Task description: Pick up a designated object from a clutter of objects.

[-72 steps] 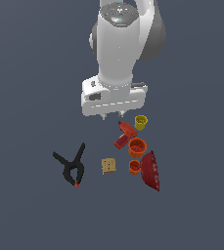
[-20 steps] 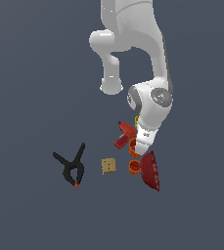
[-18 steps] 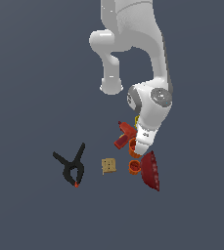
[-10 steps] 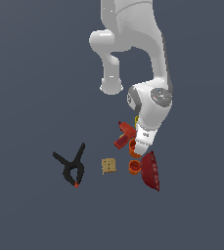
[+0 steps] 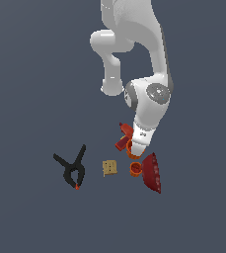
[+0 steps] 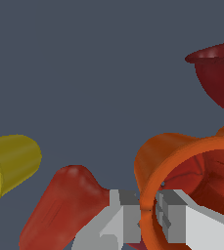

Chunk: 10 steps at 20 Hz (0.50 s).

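Grasp step: my tool (image 6: pixel 150 215) straddles rim of larger orange cup (image 6: pixel 182 180), fingers narrowly apart, seemingly pinching it. Next: lift straight, clear of red bowl (image 6: pixel 218 78).

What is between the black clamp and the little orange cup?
A tan block lies between the black clamp and the little orange cup, seen in the exterior view.

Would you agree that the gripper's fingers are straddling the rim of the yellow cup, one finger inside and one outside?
Not quite: the fingers straddle the rim of the larger orange cup, one inside and one outside, as the wrist view shows. The yellow cup lies apart, untouched.
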Available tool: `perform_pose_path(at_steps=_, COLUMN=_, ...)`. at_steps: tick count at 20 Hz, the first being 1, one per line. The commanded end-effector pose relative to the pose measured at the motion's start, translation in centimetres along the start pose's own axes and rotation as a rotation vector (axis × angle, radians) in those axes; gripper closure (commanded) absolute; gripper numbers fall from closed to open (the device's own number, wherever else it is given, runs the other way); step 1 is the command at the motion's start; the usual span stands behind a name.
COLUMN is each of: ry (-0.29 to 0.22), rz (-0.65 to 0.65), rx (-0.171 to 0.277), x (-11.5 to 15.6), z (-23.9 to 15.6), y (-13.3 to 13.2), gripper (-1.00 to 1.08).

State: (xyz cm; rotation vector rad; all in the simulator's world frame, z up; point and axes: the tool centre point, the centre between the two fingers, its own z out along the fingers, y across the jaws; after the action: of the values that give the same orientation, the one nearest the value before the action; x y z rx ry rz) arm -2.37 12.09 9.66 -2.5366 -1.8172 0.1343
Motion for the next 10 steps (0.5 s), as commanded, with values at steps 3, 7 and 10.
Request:
perform_pose_path(at_steps=3, ry=0.002, rz=0.001, rx=-0.002, x=-2.2, z=-2.9, y=1.5, gripper=1.08)
perform_pose_path(at_steps=7, ry=0.003, rz=0.0, rx=-0.001, x=-4.9, z=-6.2, y=3.3, gripper=1.08)
perform_pose_path(at_steps=10, ry=0.004, rz=0.0, rx=-0.001, x=-7.0, z=-8.9, y=4.7, gripper=1.08)
